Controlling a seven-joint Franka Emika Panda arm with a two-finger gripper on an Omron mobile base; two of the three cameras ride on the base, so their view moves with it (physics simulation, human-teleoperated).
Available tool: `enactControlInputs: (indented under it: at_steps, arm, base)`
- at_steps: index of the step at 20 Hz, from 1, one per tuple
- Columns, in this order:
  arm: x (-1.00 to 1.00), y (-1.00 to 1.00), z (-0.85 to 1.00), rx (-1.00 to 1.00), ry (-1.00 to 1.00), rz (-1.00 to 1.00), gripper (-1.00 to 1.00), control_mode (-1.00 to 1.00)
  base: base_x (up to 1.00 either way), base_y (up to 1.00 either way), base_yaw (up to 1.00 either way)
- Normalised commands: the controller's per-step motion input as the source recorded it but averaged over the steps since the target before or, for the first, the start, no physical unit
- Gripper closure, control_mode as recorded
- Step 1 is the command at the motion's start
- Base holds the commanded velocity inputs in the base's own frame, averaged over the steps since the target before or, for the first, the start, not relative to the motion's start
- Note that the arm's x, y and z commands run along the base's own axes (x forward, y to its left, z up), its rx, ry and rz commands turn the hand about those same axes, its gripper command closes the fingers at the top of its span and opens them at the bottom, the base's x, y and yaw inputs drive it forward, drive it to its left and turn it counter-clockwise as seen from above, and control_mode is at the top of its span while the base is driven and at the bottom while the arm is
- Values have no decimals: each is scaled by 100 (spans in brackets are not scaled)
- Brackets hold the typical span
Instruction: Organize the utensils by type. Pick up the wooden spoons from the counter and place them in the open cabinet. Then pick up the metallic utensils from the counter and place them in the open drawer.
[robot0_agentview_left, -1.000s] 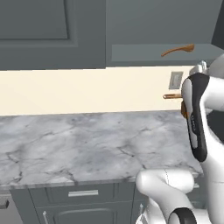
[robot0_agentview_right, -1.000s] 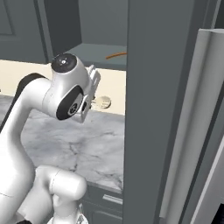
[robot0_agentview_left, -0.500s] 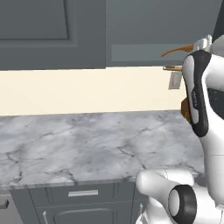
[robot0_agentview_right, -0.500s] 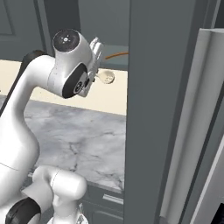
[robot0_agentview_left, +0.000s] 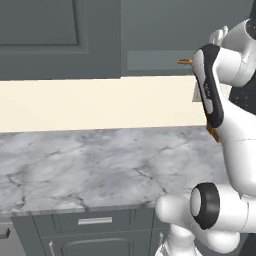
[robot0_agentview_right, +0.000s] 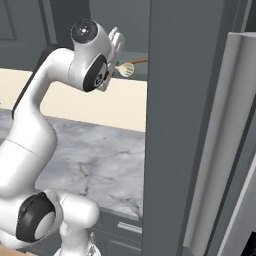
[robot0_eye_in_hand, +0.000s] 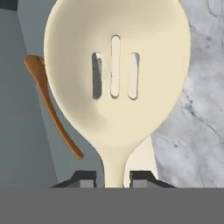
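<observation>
Below your raised arm runs the marble counter (robot0_agentview_left: 100, 165), and level with the wrist is the open cabinet (robot0_agentview_right: 131, 30), its grey shelf at the gripper's height. Your gripper (robot0_eye_in_hand: 113, 177) is clamped on the neck of the cream-bowled slotted wooden spoon (robot0_eye_in_hand: 116, 74), held up by the cabinet opening. The all-brown wooden spoon (robot0_eye_in_hand: 50, 109) lies on the shelf just beside it.

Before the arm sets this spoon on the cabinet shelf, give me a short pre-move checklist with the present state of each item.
1. Slotted spoon held by gripper at its neck: ok.
2. Spoon raised to the level of the cabinet opening: ok.
3. Orange-brown spoon already lying on the shelf: ok.
4. Free shelf space beside it: cannot tell.
5. Cabinet door clear of the arm: ok.
6. Metallic utensils located: cannot tell.
</observation>
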Motion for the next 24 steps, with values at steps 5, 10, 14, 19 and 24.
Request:
enactControlInputs:
  at_steps: [5, 10, 14, 19, 24]
  arm:
    - [73, 0, 24, 0, -1, 0, 100, -100]
    - [88, 0, 0, 0, 0, 0, 100, -100]
    - [90, -2, 0, 0, 0, 0, 100, -100]
    - [81, -20, 0, 0, 0, 0, 100, -100]
    - [67, -21, -1, 0, 0, 0, 100, -100]
  base:
    - [0, 0, 0]
    - [0, 0, 0]
    - [0, 0, 0]
    - [0, 0, 0]
    - [0, 0, 0]
